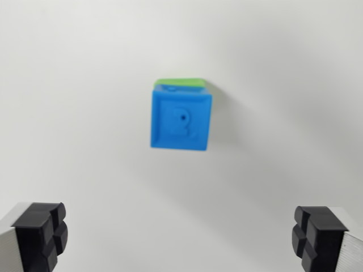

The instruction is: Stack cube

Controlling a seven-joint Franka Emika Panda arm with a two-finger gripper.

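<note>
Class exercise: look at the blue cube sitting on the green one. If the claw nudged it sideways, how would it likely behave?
The blue cube looks like rigid moulded plastic, so it would probably keep its shape. Its flat faces suggest it would slide, not roll. It sits on the green cube, of which only an edge shows, so a firm push might knock it off. The claw stands open.

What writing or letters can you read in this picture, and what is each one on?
"R": a raised letter on the top face of the blue cube, slightly blurred.
The green cube beneath it shows only a thin edge; no marking can be seen there.
Nothing else carries text.
</note>
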